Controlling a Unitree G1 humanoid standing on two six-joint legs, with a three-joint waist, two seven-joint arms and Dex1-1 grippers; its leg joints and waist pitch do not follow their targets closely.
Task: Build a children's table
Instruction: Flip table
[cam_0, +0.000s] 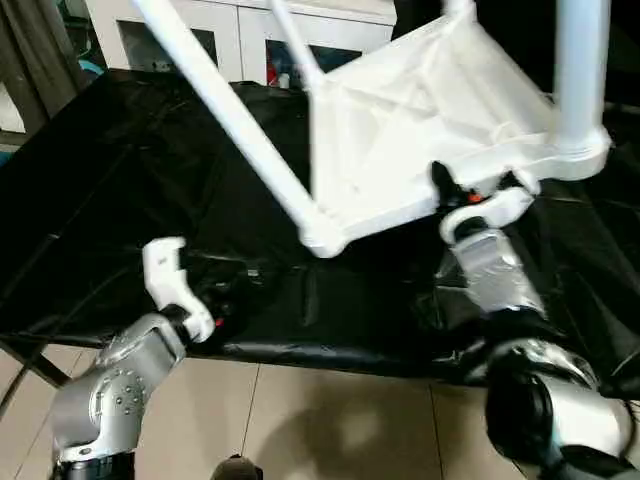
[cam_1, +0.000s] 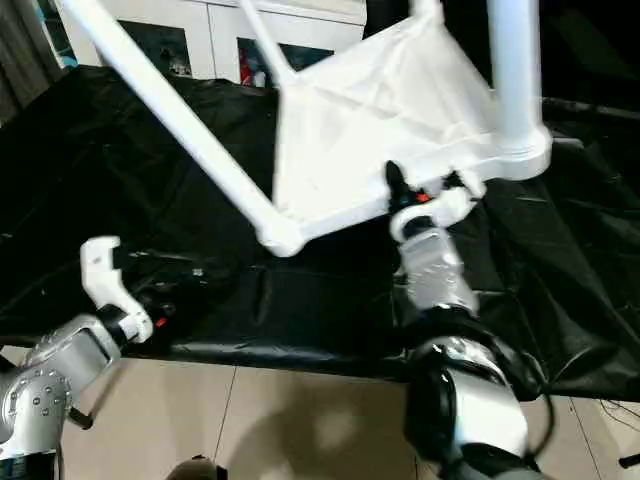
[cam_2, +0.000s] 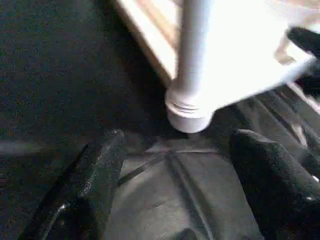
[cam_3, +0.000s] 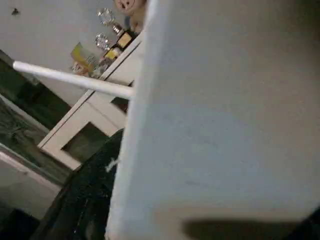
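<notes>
1. Children's table (cam_0: 420, 130): smooth white plastic, upside down and tilted over the black-draped surface (cam_0: 120, 200), ribbed underside showing, tapered tube legs (cam_0: 225, 110) in round corner sockets.
2. Right gripper (cam_0: 478, 192): raised at the tabletop's near edge, black fingers clamped on the rim, silver forearm angled up from the near right.
3. Left gripper (cam_2: 175, 170): low at the near left, fingers (cam_2: 95, 175) spread wide, grasping nothing; a leg socket sits just beyond them.
4. White cabinet (cam_0: 250, 35) stands behind, far left.
</notes>
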